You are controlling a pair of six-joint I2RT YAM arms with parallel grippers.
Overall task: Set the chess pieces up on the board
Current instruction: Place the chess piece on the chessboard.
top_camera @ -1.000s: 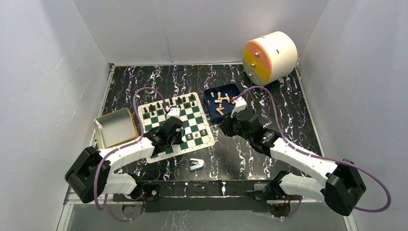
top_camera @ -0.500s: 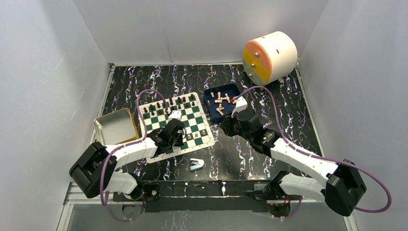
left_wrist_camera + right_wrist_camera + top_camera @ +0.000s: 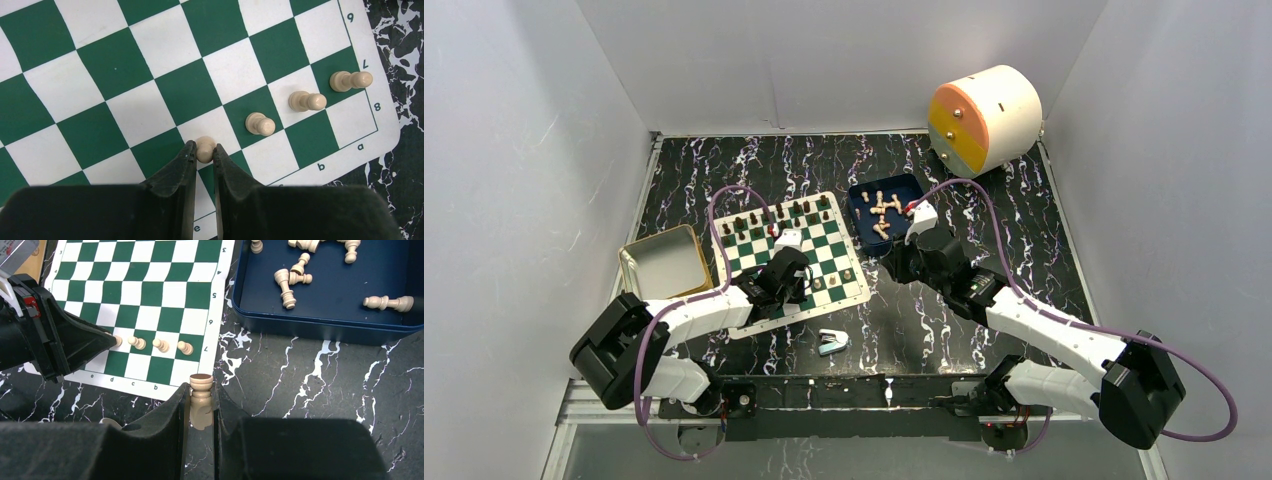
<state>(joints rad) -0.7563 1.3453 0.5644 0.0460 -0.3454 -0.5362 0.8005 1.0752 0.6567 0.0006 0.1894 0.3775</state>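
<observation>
Left gripper is nearly closed, pinching a light pawn by the head, with its base on the board. Right gripper is also closed down narrow on a light piece. Its dark felt base sticks out past the fingertips, over bare table just off the board's edge.

Handling, my read:
- Small turned wood: light, rigid, not fragile.
- Round and smooth, so it can roll or twist in the pads.
- Narrow bases tip easily. Grip at the neck or head, keep it vertical, and open slowly.
- The board looks like a thin mat and may shift if you drag on it.

Counts:
- Four light pawns in one row: the one you hold, plus three off to the right of the left fingers, one square each.
- One piece in the right gripper.
- Blue tray, ahead and right of the right gripper: at least six loose light pieces lying down. Some are cropped by the frame, so there's no exact count.
- Dark pieces, far beyond the left gripper: too small to count.
</observation>
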